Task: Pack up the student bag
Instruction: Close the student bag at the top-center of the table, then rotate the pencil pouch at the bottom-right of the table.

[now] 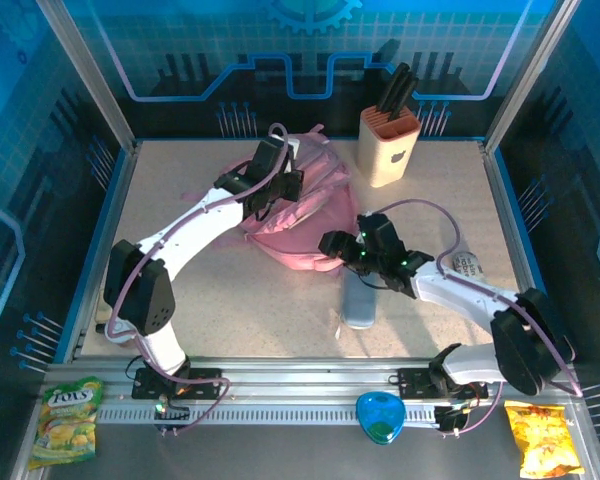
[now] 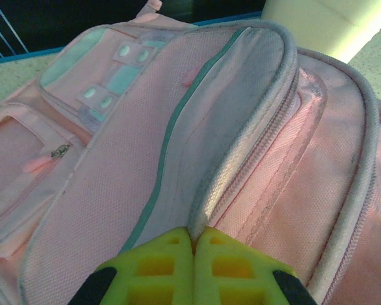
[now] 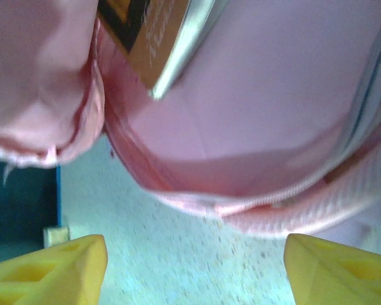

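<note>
The student bag (image 1: 305, 215) lies far-centre on the table (image 1: 280, 300). The left gripper (image 2: 193, 234) is clamped on its zipper rim (image 2: 257, 121), lifting the mouth. The right gripper (image 3: 193, 267), fingers apart, faces what looks like a book inside. Withdraw the right gripper straight, clear of the rim.

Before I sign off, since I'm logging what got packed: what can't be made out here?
Left wrist: the student bag's inside, behind the rim the left gripper pinches.
Right wrist: printed item at the bag, blurred, cut by top edge.
Top view: grey object beside the bag, too small.
</note>
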Action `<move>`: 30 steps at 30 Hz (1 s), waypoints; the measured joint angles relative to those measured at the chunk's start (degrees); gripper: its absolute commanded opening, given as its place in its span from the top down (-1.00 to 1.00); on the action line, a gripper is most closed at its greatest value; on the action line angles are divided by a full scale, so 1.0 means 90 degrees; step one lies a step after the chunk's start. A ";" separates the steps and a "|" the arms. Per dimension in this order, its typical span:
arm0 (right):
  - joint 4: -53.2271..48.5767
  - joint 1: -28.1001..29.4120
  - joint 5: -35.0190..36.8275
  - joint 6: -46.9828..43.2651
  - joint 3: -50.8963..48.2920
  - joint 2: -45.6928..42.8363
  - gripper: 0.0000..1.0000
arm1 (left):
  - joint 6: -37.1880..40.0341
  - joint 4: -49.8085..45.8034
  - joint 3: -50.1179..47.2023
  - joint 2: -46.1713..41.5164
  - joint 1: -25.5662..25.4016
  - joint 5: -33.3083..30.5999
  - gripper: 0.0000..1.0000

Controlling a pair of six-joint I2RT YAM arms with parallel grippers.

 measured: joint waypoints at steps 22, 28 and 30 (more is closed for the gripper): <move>-0.2030 -0.0117 0.1069 -0.0726 -0.0221 -0.0136 -0.56 | -0.0855 0.0073 -0.0129 0.0573 0.0430 0.1685 -0.03; -0.2305 -0.0270 0.1299 -0.1037 -0.0168 -0.0381 -0.55 | -0.1596 0.0488 -0.1559 -0.0289 0.1243 0.1904 -0.10; -0.2278 -0.0272 0.1275 -0.1088 -0.0085 -0.0381 -0.55 | -0.1928 0.0721 -0.2130 -0.0610 0.1588 0.1933 -0.10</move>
